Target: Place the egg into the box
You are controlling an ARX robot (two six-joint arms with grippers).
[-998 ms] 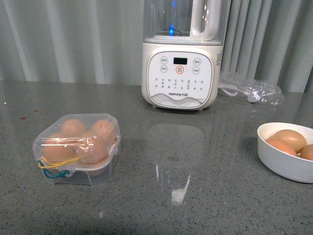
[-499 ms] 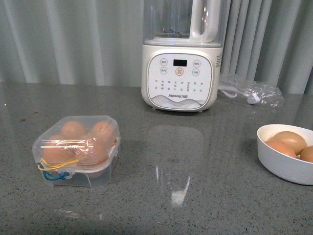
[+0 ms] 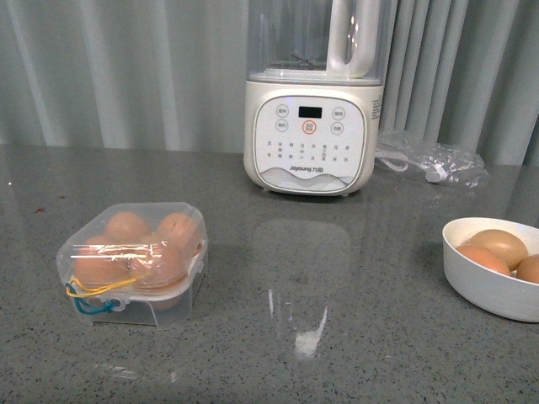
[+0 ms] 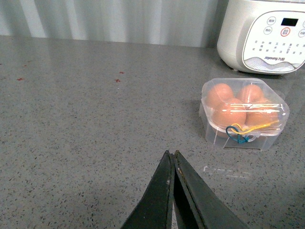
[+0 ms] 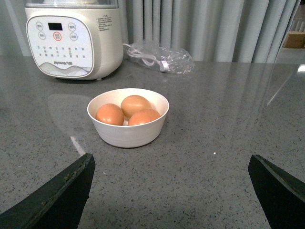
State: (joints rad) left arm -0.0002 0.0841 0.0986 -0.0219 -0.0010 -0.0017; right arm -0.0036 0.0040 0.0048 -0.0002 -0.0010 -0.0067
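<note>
Place: a home-style kitchen counter
Surface: speckled grey stone tabletop (image 3: 379, 337)
Appliance: cream-white blender with a clear jug (image 3: 310, 126)
Food: round white bowl of brown eggs (image 5: 127, 117)
Backdrop: pale pleated curtain (image 3: 126, 71)

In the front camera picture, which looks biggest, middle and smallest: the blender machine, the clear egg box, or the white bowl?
1. The blender machine, clearly largest though farthest back.
2. The clear egg box.
3. The white bowl, but the picture edge cuts it off, so box versus bowl is unsure.
</note>
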